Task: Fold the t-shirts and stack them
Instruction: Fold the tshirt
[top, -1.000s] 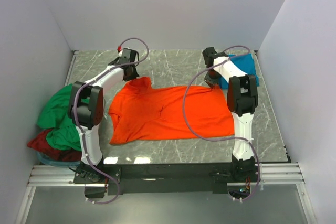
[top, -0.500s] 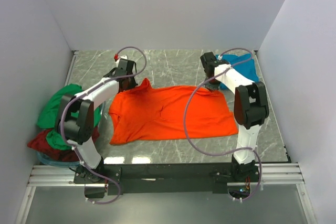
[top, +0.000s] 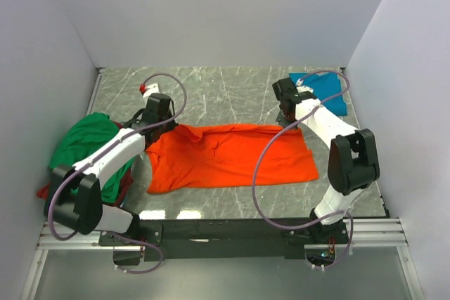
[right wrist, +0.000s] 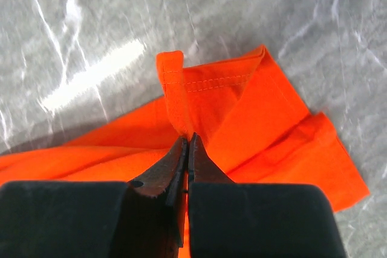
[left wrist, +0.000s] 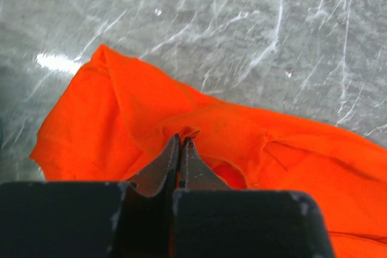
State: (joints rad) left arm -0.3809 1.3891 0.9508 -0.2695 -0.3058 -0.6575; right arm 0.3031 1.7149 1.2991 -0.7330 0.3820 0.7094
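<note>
The bright orange t-shirt [top: 232, 158] lies spread across the middle of the marble table. My left gripper [top: 171, 130] is shut on a pinch of its far left edge; in the left wrist view the left gripper [left wrist: 182, 140] has a small tuft of the orange t-shirt [left wrist: 103, 119] between its tips. My right gripper [top: 290, 123] is shut on the far right edge, where the right gripper [right wrist: 187, 139] holds a hemmed corner of the orange t-shirt [right wrist: 254, 107] folded over the layer below. A folded teal t-shirt [top: 328, 93] sits at the far right. A green t-shirt [top: 84, 147] is heaped at the left over a dark red t-shirt [top: 125, 178].
White walls close in the table [top: 232, 86] at the left, back and right. The green and red heap hangs over the left table edge. A purple cable [top: 261, 173] from the right arm loops over the orange cloth. The metal mounting rail [top: 225, 230] runs along the near edge.
Both grippers have come toward the near side with the orange t-shirt's far edge, so the shirt now looks shorter front to back. The left arm has swung down and left, uncovering more of the green t-shirt.
</note>
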